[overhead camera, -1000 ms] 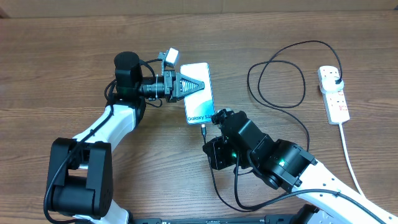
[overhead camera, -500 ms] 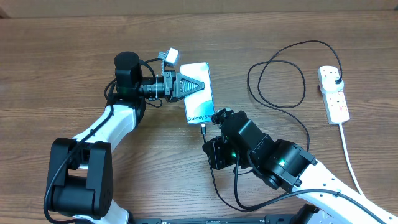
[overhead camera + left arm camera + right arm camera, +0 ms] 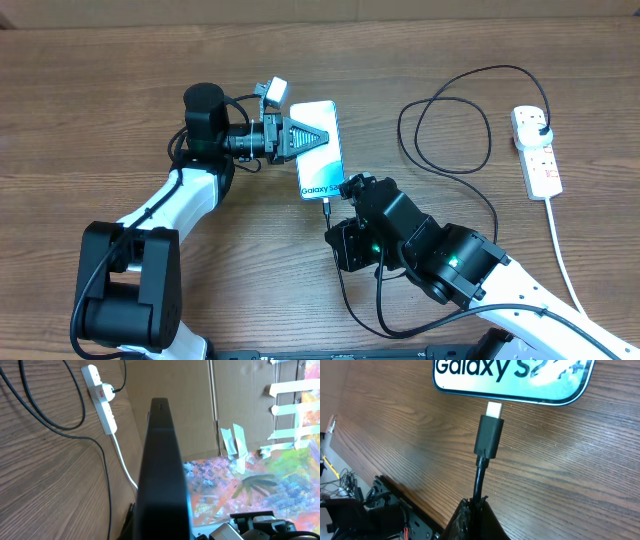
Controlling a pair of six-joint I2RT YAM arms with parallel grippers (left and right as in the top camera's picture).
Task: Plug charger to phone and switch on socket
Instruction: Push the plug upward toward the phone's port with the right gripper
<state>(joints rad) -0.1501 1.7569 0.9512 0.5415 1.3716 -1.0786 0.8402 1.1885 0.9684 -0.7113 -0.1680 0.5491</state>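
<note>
Gripping the phone (image 3: 322, 170) by its upper half, the left fingers (image 3: 305, 137) hold it screen-up; the right fingers (image 3: 474, 522) are closed on the charger (image 3: 489, 437) behind its connector, whose metal tip is just short of the phone's bottom edge; the socket (image 3: 538, 158) lies well apart

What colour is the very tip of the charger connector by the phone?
Silvery white tip on a black connector body, clearest in the right wrist view.

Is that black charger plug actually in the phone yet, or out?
Not in yet. The right wrist view shows the charger with its silver tip exposed, just short of the bottom edge of the phone.
</note>
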